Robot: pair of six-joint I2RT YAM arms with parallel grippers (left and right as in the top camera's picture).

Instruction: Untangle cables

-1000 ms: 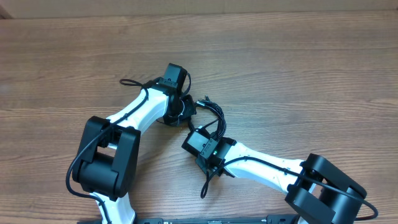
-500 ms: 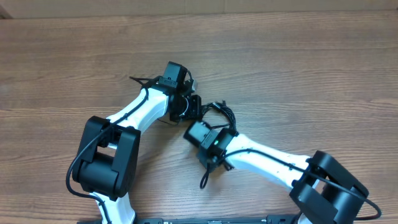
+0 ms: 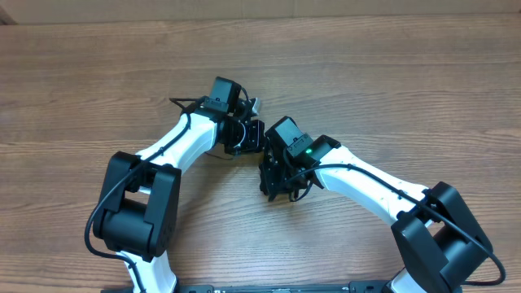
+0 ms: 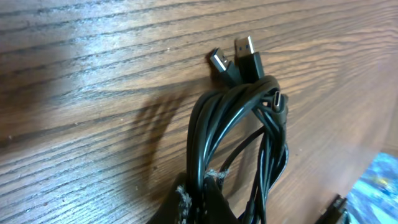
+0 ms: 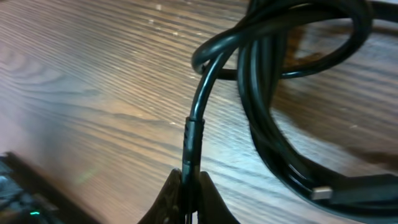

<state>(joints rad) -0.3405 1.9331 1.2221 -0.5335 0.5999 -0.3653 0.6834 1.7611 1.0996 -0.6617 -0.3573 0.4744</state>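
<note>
The cables (image 4: pixel 236 118) are a bundle of thin black cords hanging over the wooden table, with two plug ends (image 4: pixel 247 55) sticking out at the top. My left gripper (image 4: pixel 199 186) is shut on several strands of that bundle at the bottom of the left wrist view. In the right wrist view my right gripper (image 5: pixel 189 183) is shut on a single strand (image 5: pixel 198 118), which rises into a loop (image 5: pixel 267 124); a metal-tipped plug (image 5: pixel 323 191) lies at the lower right. From overhead, the left gripper (image 3: pixel 251 137) and right gripper (image 3: pixel 275 181) stand close together mid-table, and the cables (image 3: pixel 303 185) are mostly hidden beneath them.
The brown wood-grain table (image 3: pixel 407 81) spreads out on all sides. Both white arms reach in from the front edge, with their black bases at the lower left (image 3: pixel 134 207) and lower right (image 3: pixel 440 244). Thicker black arm wires run along the arms.
My right gripper has swung back toward the left gripper, taking its strand with it. The cable tail that lay toward the front is drawn in under the arm. The left arm barely moved.
</note>
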